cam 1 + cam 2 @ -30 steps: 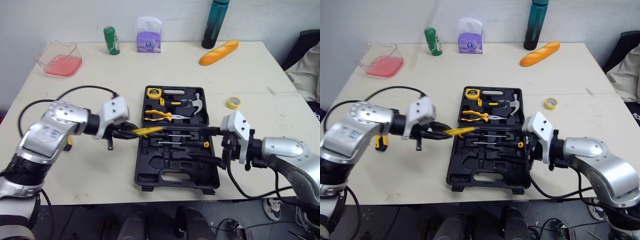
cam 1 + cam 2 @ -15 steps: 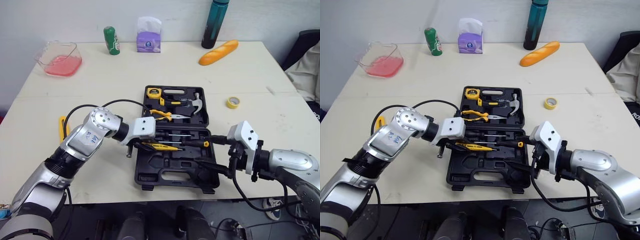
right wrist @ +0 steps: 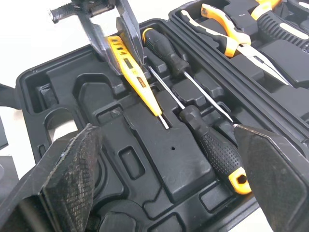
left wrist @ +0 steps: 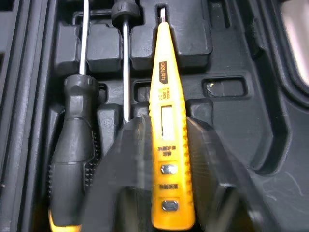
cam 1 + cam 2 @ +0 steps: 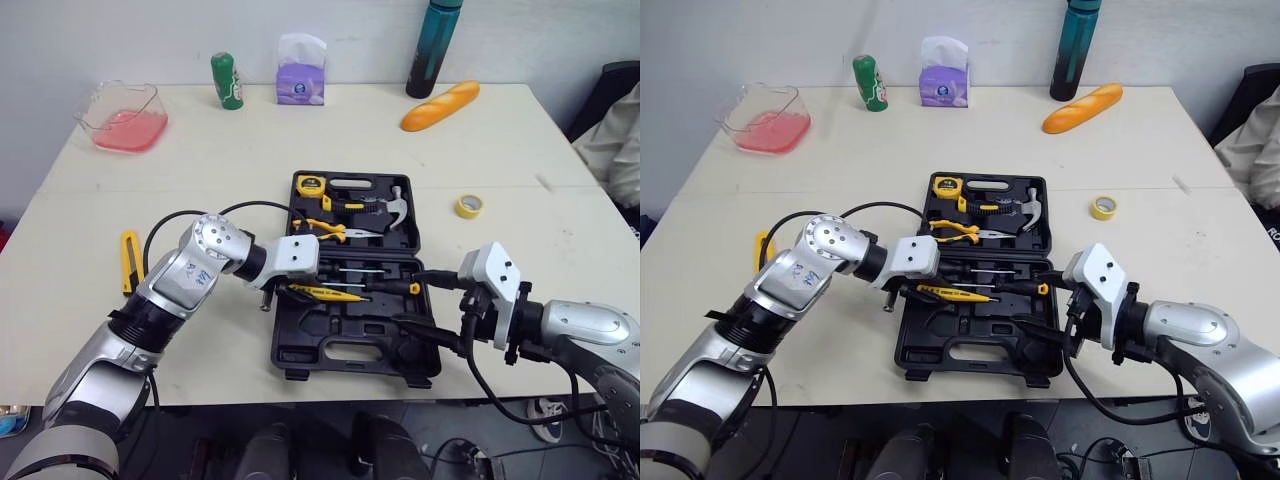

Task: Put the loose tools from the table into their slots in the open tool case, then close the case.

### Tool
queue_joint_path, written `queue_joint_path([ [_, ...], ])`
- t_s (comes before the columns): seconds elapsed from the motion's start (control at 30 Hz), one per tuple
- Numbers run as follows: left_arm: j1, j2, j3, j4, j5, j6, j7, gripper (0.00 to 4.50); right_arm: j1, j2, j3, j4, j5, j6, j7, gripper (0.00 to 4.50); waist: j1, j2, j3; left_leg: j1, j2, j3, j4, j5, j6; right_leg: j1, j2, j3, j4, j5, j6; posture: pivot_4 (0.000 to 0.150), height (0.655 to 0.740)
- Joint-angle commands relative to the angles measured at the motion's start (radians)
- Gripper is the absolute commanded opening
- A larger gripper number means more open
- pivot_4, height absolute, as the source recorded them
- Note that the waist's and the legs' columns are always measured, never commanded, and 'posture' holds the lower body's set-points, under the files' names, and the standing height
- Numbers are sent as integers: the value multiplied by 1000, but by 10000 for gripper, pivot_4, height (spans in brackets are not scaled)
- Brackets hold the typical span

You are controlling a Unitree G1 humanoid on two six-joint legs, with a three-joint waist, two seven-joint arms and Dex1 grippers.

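Note:
The black tool case (image 5: 345,352) lies open mid-table. Its far half holds a tape measure (image 5: 310,184), pliers (image 5: 325,230) and a hammer (image 5: 390,207). Two screwdrivers (image 5: 365,278) lie in the near half. My left gripper (image 5: 292,291) is opening around a yellow tester pen (image 4: 166,159), which lies low over the near half beside the screwdrivers, tip towards the right. My right gripper (image 5: 432,302) stands open at the case's right edge, holding nothing. A yellow utility knife (image 5: 127,262) lies on the table at the left.
A yellow tape roll (image 5: 467,206) sits right of the case. Along the far edge stand a pink container (image 5: 122,115), a green can (image 5: 227,80), a tissue pack (image 5: 300,75), a teal bottle (image 5: 427,50) and a bread loaf (image 5: 440,105).
My left gripper has carried the tester pen rightward from the case's left edge to over the near half. The right gripper has drawn back a little to the right.

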Motion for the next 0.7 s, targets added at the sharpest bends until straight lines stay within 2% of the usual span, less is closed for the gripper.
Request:
queue_joint_path([
  [0.03,-13,20,67,-58,-62,49,-39,33028,4,-10,-22,-25,12,-7,7,45000,0,0,0,0,0,0,0,0,0,0,0,0,0,0,0,1500,7394],
  [0.07,-10,35,78,-59,-77,59,-58,37662,4,-11,-21,-26,13,-7,8,45000,0,0,0,0,0,0,0,0,0,0,0,0,0,0,0,1500,7394],
  [0.17,9,65,114,-19,-89,-12,-86,37662,6,-12,-14,-20,-2,-22,15,45000,-1,0,0,0,0,0,0,0,0,0,0,0,0,0,0,1500,7394],
  [0.27,34,3,185,32,-147,-96,-68,37662,-3,-11,-7,-9,-13,-31,20,45000,1,0,0,1,0,0,0,0,0,0,0,0,0,0,0,1500,7394],
  [0.37,48,-90,262,86,-222,-87,-23,28776,-22,-5,4,0,-22,-38,21,45000,5,0,0,-1,0,-1,3,0,0,1,-1,0,1,0,1,1500,7394],
  [0.47,67,-126,275,130,-222,-124,-17,16490,-36,0,9,7,-22,-43,27,45000,1,0,0,-2,-1,-1,4,0,1,1,-1,0,1,1,2,1500,7394],
  [0.57,81,-116,244,146,-195,-176,-50,1602,-43,-4,13,17,-23,-48,36,45000,-1,0,0,-1,-1,-1,4,0,1,1,0,0,1,1,2,1500,7394],
  [0.7,86,-128,225,153,-181,-177,-44,694,-55,-1,18,24,-25,-49,33,45000,-1,0,0,-1,-1,0,4,0,1,0,0,0,1,1,2,1500,7394],
])
